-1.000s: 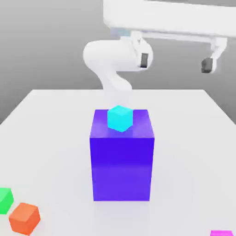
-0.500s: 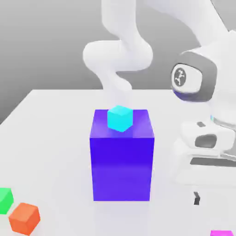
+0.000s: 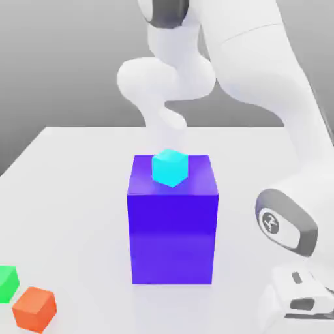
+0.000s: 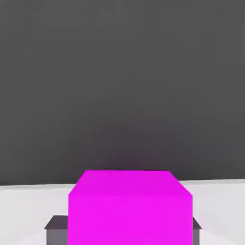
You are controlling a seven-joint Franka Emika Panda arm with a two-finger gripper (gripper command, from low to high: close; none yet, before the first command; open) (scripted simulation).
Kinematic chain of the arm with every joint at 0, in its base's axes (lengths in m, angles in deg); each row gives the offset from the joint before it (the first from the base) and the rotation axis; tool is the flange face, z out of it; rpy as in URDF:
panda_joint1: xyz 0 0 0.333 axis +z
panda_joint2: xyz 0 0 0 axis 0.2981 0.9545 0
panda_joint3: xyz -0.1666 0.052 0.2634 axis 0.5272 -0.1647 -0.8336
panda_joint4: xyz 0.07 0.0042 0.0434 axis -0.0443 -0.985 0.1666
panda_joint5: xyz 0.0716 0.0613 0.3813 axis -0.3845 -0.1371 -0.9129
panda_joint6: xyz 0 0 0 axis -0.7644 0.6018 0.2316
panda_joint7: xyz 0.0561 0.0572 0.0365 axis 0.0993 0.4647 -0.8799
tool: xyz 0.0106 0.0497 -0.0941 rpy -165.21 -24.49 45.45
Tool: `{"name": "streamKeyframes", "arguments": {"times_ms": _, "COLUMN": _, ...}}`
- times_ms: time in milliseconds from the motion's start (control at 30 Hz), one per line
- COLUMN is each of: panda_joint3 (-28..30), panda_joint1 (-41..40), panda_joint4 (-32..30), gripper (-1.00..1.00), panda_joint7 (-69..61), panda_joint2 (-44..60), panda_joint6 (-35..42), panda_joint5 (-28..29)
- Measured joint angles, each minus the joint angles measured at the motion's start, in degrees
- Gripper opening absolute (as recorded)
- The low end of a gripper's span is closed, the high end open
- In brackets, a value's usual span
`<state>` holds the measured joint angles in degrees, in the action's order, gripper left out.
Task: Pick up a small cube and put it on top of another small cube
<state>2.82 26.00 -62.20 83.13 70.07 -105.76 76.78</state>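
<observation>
White tabletop (image 3: 78, 169) — claw (image 4: 123, 230) clamped on magenta cube (image 4: 129, 208), fingers (image 4: 56, 229) flanking it. Best next: lift straight, carry level toward green cube (image 3: 6, 284) — avoid orange cube (image 3: 34, 308).

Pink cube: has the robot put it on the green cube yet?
Not yet. In the hand view the pink cube sits between the end effector's dark fingers, which look closed on it, so the grab looks done. The cube still seems to be down at table level. Left to do: lift it, carry it across to the green cube beside the orange cube, and set it on top.
</observation>
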Motion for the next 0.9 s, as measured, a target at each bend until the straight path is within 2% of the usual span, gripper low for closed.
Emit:
{"name": "streamKeyframes", "arguments": {"times_ms": 133, "panda_joint3": -2.15, "panda_joint1": -2.51, "panda_joint4": -1.96, "gripper": -1.0, "panda_joint7": -1.92, "panda_joint2": -6.76, "panda_joint6": 4.86, "panda_joint5": -2.98}}
{"name": "streamKeyframes", "arguments": {"times_ms": 700, "panda_joint3": 15.64, "panda_joint1": -29.6, "panda_joint4": -16.04, "gripper": -1.0, "panda_joint7": -5.32, "panda_joint2": -21.08, "panda_joint6": 4.03, "panda_joint5": -16.17}}
{"name": "streamKeyframes", "arguments": {"times_ms": 833, "panda_joint3": 20.29, "panda_joint1": -37.56, "panda_joint4": -17.0, "gripper": -1.0, "panda_joint7": -7.42, "panda_joint2": -18.83, "panda_joint6": 0.13, "panda_joint5": -21.18}}
{"name": "streamKeyframes", "arguments": {"times_ms": 867, "panda_joint3": 20.69, "panda_joint1": -39.44, "panda_joint4": -16.63, "gripper": 1.0, "panda_joint7": -8.1, "panda_joint2": -16.58, "panda_joint6": -1.82, "panda_joint5": -22.53}}
{"name": "streamKeyframes", "arguments": {"times_ms": 900, "panda_joint3": 20.69, "panda_joint1": -39.44, "panda_joint4": -16.63, "gripper": 1.0, "panda_joint7": -8.1, "panda_joint2": -16.58, "panda_joint6": -1.82, "panda_joint5": -22.53}}
